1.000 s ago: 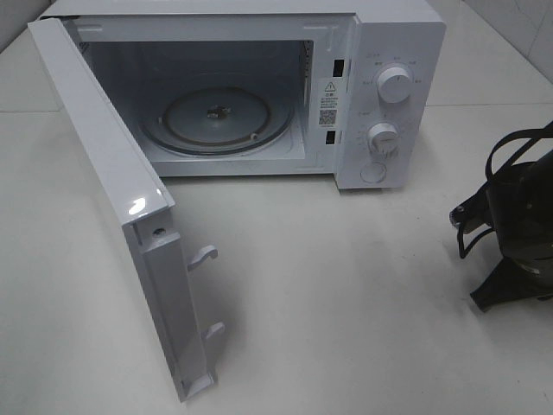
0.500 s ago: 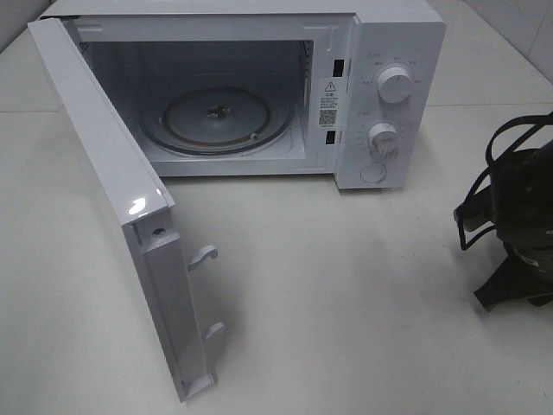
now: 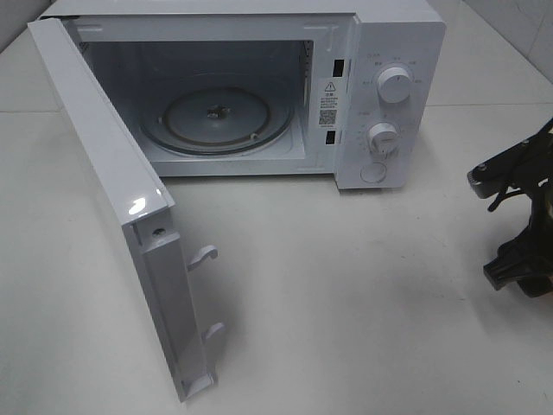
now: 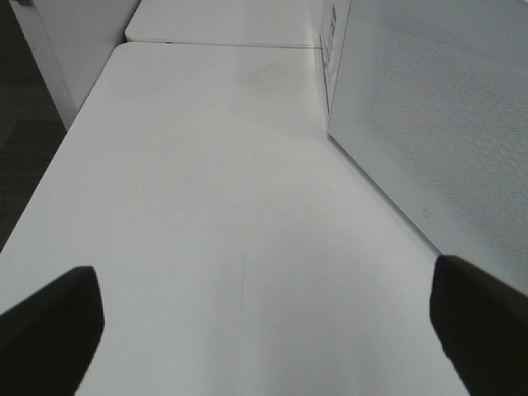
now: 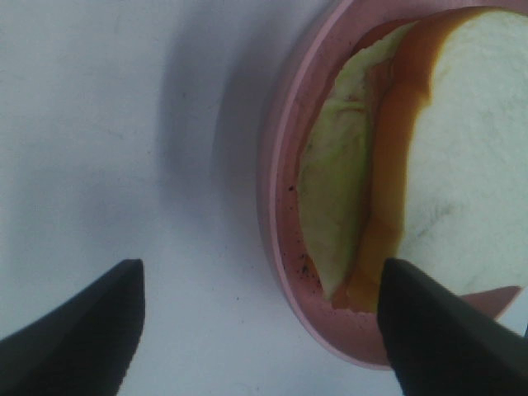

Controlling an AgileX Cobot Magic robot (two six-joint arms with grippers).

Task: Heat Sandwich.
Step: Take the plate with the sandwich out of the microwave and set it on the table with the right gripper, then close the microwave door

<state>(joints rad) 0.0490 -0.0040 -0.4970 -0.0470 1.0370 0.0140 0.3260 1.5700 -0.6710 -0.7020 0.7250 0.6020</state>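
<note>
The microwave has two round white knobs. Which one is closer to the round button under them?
The lower knob. It sits just above the round button on the microwave panel, while the upper knob is higher, near the panel's top.

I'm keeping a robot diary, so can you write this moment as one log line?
microwave: door open, turntable bare | sandwich: on pink plate, table | right gripper: open, above plate rim | left gripper: open, empty
</note>
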